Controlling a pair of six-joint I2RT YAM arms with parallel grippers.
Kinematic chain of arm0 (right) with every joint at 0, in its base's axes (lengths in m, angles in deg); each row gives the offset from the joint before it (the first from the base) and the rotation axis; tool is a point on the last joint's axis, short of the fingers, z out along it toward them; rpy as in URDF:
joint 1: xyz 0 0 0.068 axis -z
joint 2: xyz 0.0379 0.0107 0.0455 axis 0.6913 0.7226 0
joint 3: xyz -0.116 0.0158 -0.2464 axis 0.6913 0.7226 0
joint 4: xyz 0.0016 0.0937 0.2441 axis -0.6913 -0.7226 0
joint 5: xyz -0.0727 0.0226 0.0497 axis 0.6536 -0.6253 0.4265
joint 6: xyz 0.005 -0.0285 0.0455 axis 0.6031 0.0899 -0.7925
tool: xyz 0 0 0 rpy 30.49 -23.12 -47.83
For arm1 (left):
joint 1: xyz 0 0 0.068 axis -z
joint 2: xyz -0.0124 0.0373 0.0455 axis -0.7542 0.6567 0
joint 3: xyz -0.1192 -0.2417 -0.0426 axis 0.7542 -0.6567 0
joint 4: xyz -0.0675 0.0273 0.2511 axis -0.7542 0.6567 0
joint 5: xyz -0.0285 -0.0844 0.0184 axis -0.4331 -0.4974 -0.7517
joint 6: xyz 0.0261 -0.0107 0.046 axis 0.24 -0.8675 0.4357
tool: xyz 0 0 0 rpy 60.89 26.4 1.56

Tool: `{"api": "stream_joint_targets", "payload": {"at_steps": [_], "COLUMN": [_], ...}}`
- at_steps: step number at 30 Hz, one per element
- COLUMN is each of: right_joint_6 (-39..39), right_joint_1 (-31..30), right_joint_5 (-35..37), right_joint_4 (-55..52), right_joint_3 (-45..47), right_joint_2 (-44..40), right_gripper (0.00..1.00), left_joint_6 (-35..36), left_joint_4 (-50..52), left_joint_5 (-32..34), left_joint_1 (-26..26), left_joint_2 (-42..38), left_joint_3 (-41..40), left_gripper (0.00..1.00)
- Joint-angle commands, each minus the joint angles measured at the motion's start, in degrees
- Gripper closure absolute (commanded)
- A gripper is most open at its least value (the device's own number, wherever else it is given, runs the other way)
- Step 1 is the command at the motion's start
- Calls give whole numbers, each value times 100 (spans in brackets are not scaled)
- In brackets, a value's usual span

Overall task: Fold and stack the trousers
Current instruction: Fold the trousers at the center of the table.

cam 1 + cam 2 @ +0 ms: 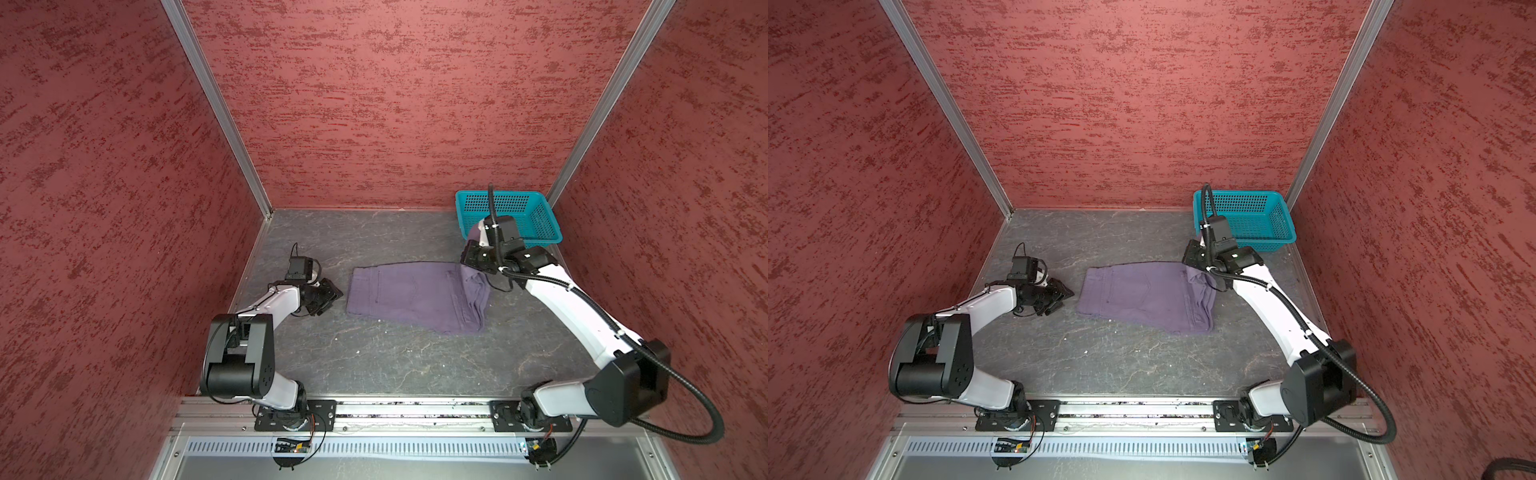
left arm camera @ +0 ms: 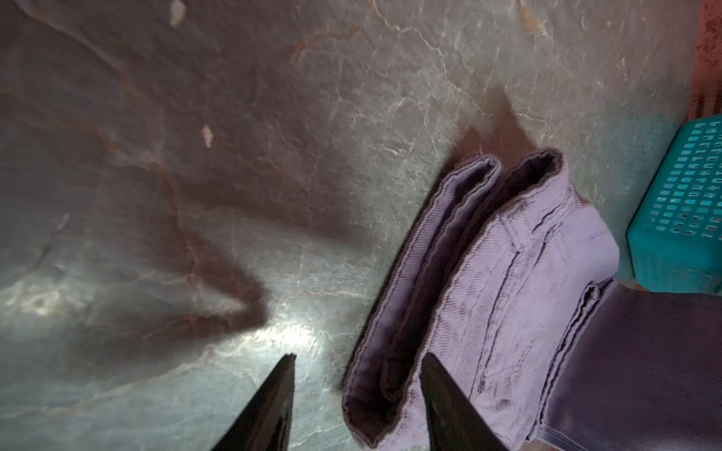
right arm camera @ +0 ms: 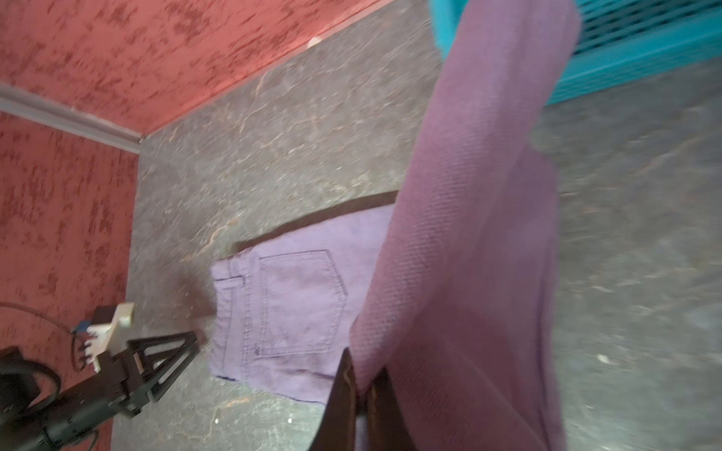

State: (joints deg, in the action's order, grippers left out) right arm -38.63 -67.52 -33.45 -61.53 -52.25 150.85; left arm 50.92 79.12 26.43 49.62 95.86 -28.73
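In both top views the lavender trousers [image 1: 407, 297] [image 1: 1142, 295] lie folded in the middle of the grey counter [image 1: 374, 365] [image 1: 1100, 361], with the waistband toward the robot's left. On the robot's right the leg end is drawn up off the pile into the right gripper [image 1: 468, 266] [image 1: 1190, 261]. That gripper is clenched on the cloth just in front of the teal basket [image 1: 536, 216] [image 1: 1262, 220], which stands in the far right corner. The left gripper [image 1: 330, 296] [image 1: 1061, 296] sits low, just beside the waistband edge and apart from it, jaws spread and holding nothing.

In the left wrist view the left gripper [image 2: 358, 357] shows two dark fingers [image 2: 273, 406] standing well apart. The trousers [image 2: 508, 293] are seen from the waist end, their doubled layers gaping. One finger overlaps the cloth in the picture, and I cannot tell whether it touches. The basket [image 2: 680, 218] stands beyond.

In the right wrist view the right gripper [image 3: 363, 384] is pinched tight on a broad band of purple cloth, which rises across the picture and hides part of the basket [image 3: 644, 50]. Beyond it the flat part of the trousers [image 3: 273, 312] lies on the counter with a back pocket [image 3: 301, 300] facing up. The left gripper [image 3: 164, 359] sits just off the waistband with nothing in it.
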Motion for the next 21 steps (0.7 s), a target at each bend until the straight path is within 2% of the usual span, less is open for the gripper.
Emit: {"api": "stream_joint_targets", "payload": {"at_steps": [1, 13, 21], "right_joint_6": [-143, -284, -340], "right_joint_1": [-473, -1533, -1939], "right_joint_5": [227, 91, -123], "right_joint_4": [312, 614, 644], "right_joint_3": [-474, -1633, -2201], "right_joint_2": [315, 1776, 2563], "right_gripper": [100, 100, 100], "left_joint_6": [33, -6, -29], "left_joint_4": [-189, -413, -522], "left_joint_5": [165, 210, 156], "left_joint_1": [109, 360, 400], "left_joint_2": [125, 412, 576], "left_joint_3": [73, 26, 1], "left_gripper": [48, 52, 54]}}
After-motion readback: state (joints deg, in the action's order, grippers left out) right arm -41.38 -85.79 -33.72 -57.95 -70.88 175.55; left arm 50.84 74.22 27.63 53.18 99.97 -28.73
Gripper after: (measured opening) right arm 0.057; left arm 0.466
